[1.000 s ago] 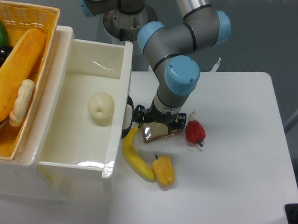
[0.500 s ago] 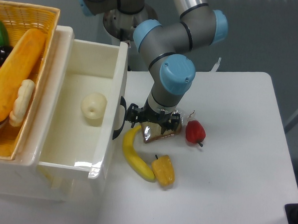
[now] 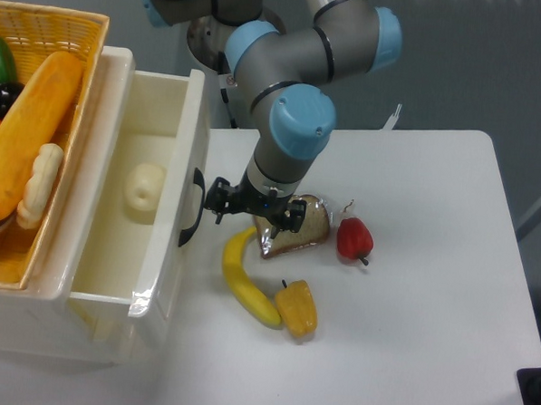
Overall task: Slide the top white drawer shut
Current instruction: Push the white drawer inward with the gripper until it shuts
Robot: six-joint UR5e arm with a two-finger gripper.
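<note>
The top white drawer (image 3: 184,153) stands partly pulled out at the left, a deep cream box with a curved black handle (image 3: 190,218) on its front. A pale round fruit (image 3: 144,191) lies inside it. My gripper (image 3: 255,209) points down just right of the drawer front, above a bread slice. It is open and holds nothing. Its left finger (image 3: 218,200) is at the handle, touching or nearly touching it.
A yellow wicker basket (image 3: 80,25) with bread and vegetables sits on the cabinet at the far left. On the table lie a banana (image 3: 246,283), a yellow pepper (image 3: 297,311), a bread slice (image 3: 307,230) and a red pepper (image 3: 354,239), all right of the drawer.
The gripper has moved left with the drawer front ahead of it. The drawer has slid in, and its front is a good deal further left than a second ago.
</note>
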